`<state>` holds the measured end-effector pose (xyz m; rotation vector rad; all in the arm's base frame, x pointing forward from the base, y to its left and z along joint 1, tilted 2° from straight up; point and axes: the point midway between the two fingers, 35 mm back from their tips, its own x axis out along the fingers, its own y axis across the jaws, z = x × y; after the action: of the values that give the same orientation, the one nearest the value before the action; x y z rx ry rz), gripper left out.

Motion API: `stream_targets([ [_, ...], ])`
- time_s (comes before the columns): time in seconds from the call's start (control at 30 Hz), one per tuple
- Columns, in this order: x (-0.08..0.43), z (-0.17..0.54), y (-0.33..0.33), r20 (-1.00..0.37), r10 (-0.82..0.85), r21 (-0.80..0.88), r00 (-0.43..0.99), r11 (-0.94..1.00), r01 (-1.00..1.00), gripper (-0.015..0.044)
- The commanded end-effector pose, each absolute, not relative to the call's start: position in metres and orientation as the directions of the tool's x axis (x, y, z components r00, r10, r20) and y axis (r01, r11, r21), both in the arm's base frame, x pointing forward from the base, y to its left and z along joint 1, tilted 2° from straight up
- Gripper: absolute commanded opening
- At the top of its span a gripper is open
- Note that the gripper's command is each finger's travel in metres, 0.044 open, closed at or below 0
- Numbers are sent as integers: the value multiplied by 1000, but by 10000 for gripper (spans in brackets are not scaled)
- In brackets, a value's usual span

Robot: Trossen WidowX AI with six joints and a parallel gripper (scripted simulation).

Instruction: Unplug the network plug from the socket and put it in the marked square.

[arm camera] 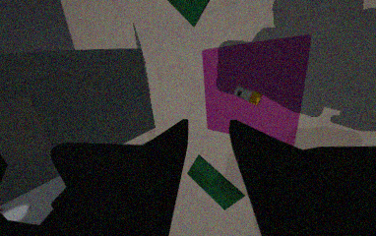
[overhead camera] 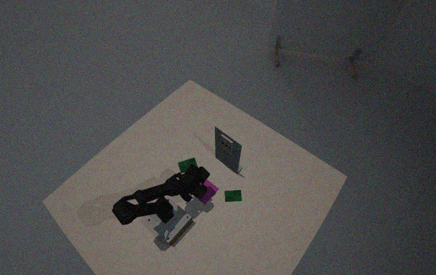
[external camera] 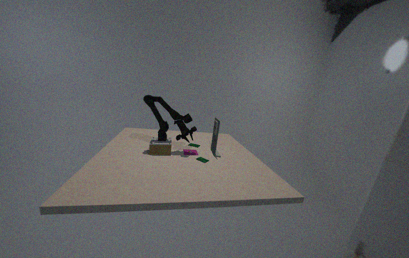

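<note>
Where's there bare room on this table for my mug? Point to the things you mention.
The pale tabletop (overhead camera: 264, 217) (external camera: 168, 185) looks bare between its near edge and the lower green rectangle (overhead camera: 232, 196) (external camera: 202, 159). It's crowded around the magenta square (overhead camera: 214, 188) (external camera: 190, 152) (arm camera: 254, 120), beneath the black gripper (external camera: 190, 141) (arm camera: 209, 125).

The square (overhead camera: 210, 191) (external camera: 190, 152) (arm camera: 256, 74) is magenta; the plug (arm camera: 247, 95), grey and yellow.

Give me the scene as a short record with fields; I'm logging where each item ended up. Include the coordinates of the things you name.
plug: lying on the magenta square (arm camera: 251, 115) (external camera: 190, 152) (overhead camera: 213, 188), out of the panel
plug (arm camera: 247, 95) colors: gray with a yellow end
gripper (arm camera: 209, 125) (external camera: 190, 141): partly open, holding nothing, raised above the table (overhead camera: 281, 177) (external camera: 168, 185)
panel (overhead camera: 228, 154) (external camera: 215, 135): upright
green patches: two, flat on the table, apart from the square
arm (overhead camera: 152, 193) (external camera: 170, 110): touching neither plug nor panel
</note>
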<state>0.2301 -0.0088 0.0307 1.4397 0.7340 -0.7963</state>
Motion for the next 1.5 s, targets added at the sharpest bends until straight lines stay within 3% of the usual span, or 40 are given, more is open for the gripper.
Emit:
stream_targets([
  [0.0,230,35,-9,-829,-33,558,558,-29,829,156],
  [0.7,224,54,-8,-831,-30,556,556,-25,831,156],
  [1.47,229,128,-8,-830,-32,558,557,-27,829,156],
])
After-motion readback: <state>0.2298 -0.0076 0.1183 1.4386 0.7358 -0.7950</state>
